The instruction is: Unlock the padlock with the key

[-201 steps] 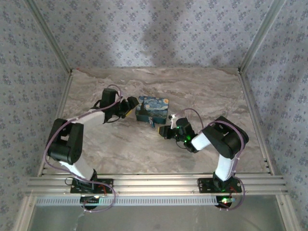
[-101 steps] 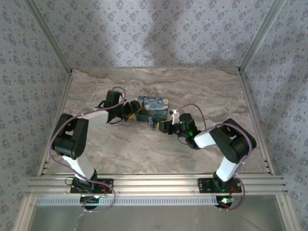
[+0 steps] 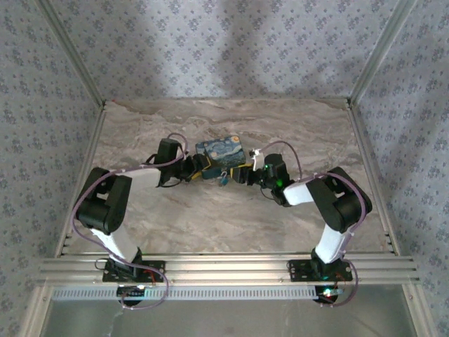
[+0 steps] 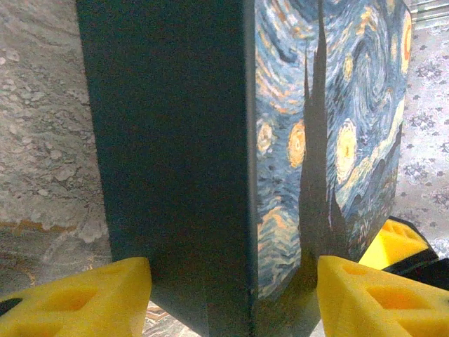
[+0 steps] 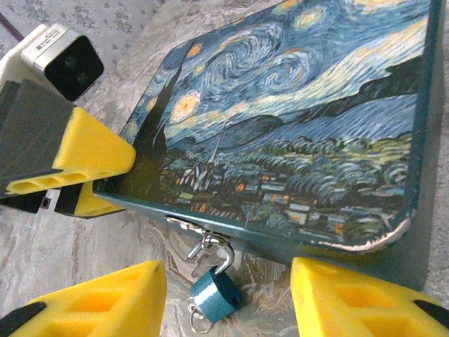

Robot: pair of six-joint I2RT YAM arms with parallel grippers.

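One box (image 3: 222,151) printed with a swirling night-sky painting was seen around the middle of the worktop (image 3: 295,126), a little nearer its far edge than its near one. One small blue padlock (image 5: 216,295) was hung by its silvery shackle from a metal hasp (image 5: 200,232) on the box's near wall, its body resting on the marble just beside that wall. Two claws were counted, each with two yellow fingers. The left claw (image 3: 196,169) was spread wide around the left corner of the box, one finger (image 4: 77,298) pressed to the plain dark wall and the other to the painted face, so the box was held. The right claw (image 3: 240,175) was held apart with nothing gripped, the padlock lying between and just ahead of its fingertips (image 5: 98,302). Compared with half a second earlier, the box had been turned so that its right end was swung toward the far edge, and the right claw had been lifted and moved toward the far edge.
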